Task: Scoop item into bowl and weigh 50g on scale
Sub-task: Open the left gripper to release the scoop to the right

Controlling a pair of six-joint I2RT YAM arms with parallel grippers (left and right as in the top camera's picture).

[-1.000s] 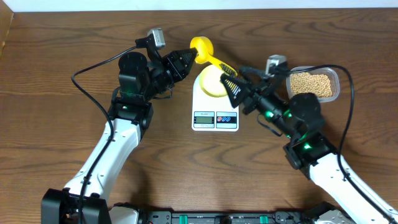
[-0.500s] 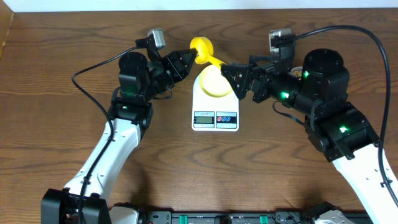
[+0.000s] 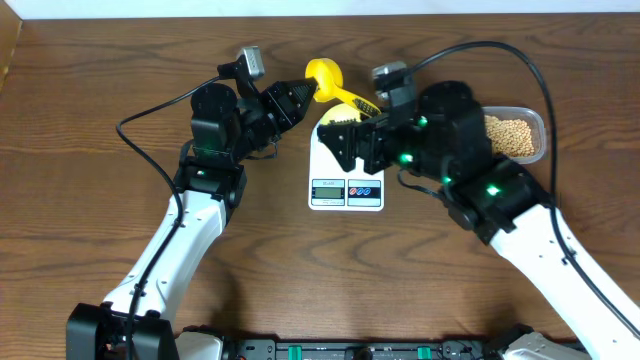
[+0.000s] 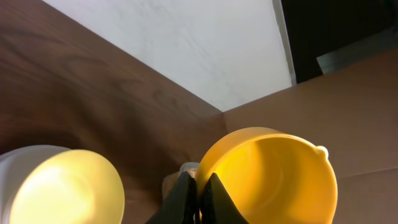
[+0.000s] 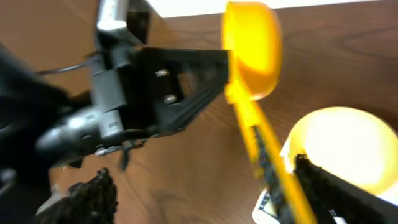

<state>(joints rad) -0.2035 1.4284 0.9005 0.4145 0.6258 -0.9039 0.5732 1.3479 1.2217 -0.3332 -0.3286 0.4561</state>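
The left claw (image 3: 303, 97) is pinched shut on the rim of the yellow scoop (image 3: 325, 74) and holds it up in the air, just behind the scale (image 3: 347, 190). The scoop looks empty inside. Its long handle (image 5: 264, 155) points toward the right claw (image 3: 345, 140). That claw has its two fingers wide apart, with the handle in the gap, close to one finger. It hangs right over the pale bowl (image 5: 339, 140), which sits on the scale. The bowl looks empty too. All the beans (image 3: 512, 135) are in the clear tub (image 3: 543, 135), off to the right side of the table (image 3: 80, 150). It looks like the scoop is about to go from one claw to the other, so no beans have been scooped yet. A few things could go wrong here. If the left claw lets go before the right one grips, the scoop may fall and knock the bowl. If both claws pull at once, the scoop could twist or slip out. The right claw is high over the bowl, so only a big dip could bump the bowl or push it off the scale. A poor grip on the thin handle could let the scoop tip later and spill beans on the table.
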